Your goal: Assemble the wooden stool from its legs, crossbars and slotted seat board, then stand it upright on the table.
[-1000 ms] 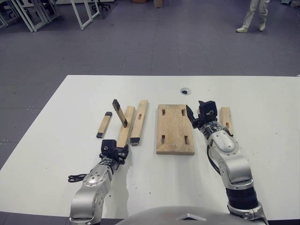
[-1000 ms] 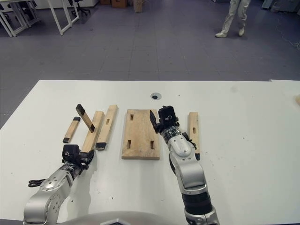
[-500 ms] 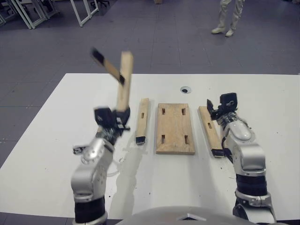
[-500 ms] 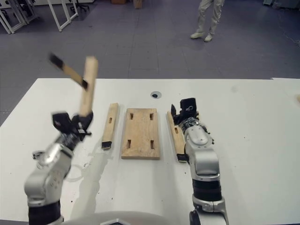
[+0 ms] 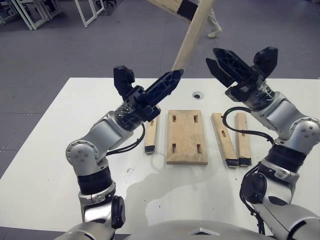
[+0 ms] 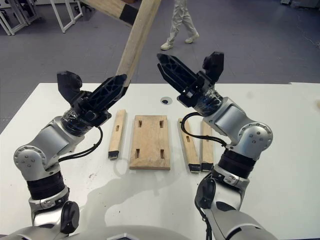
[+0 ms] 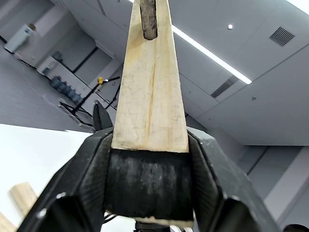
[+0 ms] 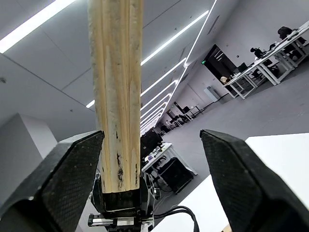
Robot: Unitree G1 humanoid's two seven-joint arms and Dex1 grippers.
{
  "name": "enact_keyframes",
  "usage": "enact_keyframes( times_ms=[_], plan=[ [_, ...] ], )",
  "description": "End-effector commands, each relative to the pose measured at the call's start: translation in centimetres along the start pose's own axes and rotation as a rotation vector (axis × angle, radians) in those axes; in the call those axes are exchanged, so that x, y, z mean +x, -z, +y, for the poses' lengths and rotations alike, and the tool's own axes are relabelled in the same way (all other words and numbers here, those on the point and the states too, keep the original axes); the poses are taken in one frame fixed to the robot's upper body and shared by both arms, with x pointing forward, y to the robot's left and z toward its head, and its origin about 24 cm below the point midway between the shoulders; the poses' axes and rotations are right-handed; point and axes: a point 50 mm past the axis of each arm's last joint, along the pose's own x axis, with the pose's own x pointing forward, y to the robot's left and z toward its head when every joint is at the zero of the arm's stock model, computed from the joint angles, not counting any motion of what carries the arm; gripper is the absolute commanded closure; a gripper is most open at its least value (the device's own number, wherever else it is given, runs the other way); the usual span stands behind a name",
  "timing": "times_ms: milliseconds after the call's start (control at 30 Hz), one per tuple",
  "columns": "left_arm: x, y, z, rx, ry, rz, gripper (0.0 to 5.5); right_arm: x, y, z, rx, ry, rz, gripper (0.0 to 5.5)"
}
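Note:
My left gripper point(image 5: 169, 80) is raised above the table and shut on the lower end of a wooden leg point(image 5: 193, 36). The leg points up and away. A crossbar point(image 5: 167, 5) with a black end sits in its slot point(image 7: 147, 19) near the top. My right gripper point(image 5: 243, 56) hangs open in the air just right of that leg, holding nothing. In the right wrist view the leg point(image 8: 116, 96) stands close to one finger point(image 8: 53, 188). The slotted seat board point(image 5: 187, 136) lies flat mid-table.
One loose leg point(image 5: 150, 135) lies left of the seat board and two more point(image 5: 223, 145) point(image 5: 242, 138) lie right of it. A round cable hole point(image 5: 198, 94) sits behind the board. The white table point(image 5: 45, 150) has bare room on the left and at the front.
My left arm has swung the leg with its crossbar higher and toward the middle. My right arm has risen off the table up beside the leg, open.

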Motion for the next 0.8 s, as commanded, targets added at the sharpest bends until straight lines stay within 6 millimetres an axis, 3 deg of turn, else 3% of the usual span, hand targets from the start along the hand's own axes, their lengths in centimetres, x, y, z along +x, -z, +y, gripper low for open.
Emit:
enact_keyframes(
  times_ms=[33,233,533,700,800],
  plan=[
    [0.2,0.8,-0.3,-0.025,-0.001,0.042,3.47,1.0,0.0,1.2,0.059,-0.073,0.01,1.82],
    [-0.4,1.7,0.3,-0.04,-0.05,0.084,3.47,1.6,-0.1,2.2,0.105,-0.117,0.048,1.82],
    [-2.2,1.8,0.6,-0.035,-0.097,0.22,3.47,1.3,0.6,2.0,0.111,-0.077,0.208,3.47],
    [-3.0,2.0,0.8,-0.017,-0.106,0.293,3.47,0.8,1.8,1.7,0.145,-0.053,0.277,3.48],
    [-4.3,1.5,1.5,-0.003,-0.14,0.342,3.47,-1.2,2.7,1.8,0.183,-0.055,0.389,3.48]
  ],
)
